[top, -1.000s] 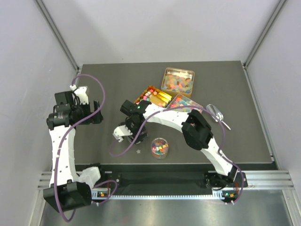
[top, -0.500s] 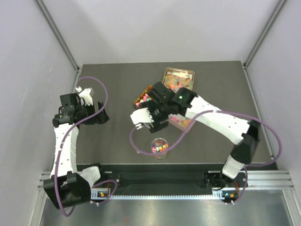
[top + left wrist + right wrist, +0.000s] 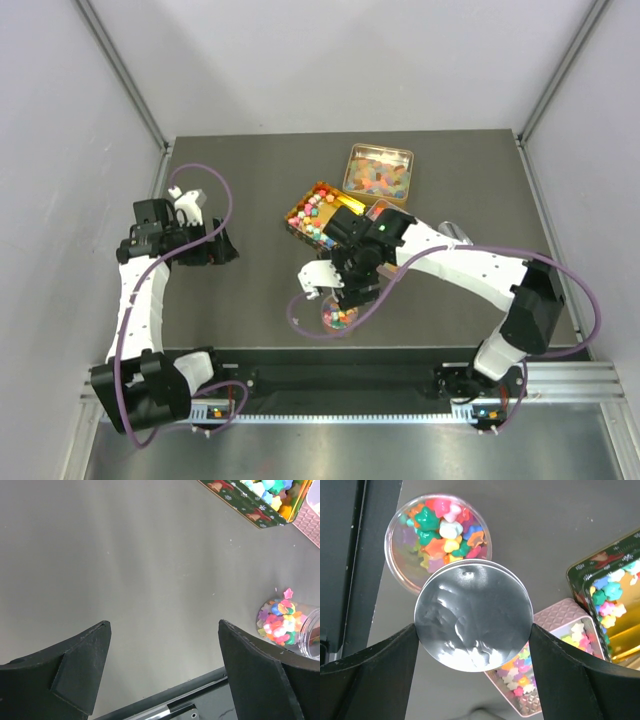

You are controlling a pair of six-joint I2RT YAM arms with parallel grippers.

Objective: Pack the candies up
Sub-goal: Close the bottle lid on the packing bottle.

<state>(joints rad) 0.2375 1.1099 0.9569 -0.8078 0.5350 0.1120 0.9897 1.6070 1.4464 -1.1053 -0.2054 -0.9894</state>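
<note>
A round silvery lid (image 3: 471,622) is gripped by the right pincer (image 3: 473,630) above a clear plastic jar (image 3: 394,562) of multicoloured candies (image 3: 442,530), which could be toppled by misaligned lowering. The left pincer (image 3: 164,625) is seen open and empty.

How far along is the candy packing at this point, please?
Done: the clear jar is well filled with candies. In hand: the right gripper holds a round silver lid over the jar, not yet on. Left: seating the lid; more candies lie in the open tins. The left gripper hangs open over the table.
</note>
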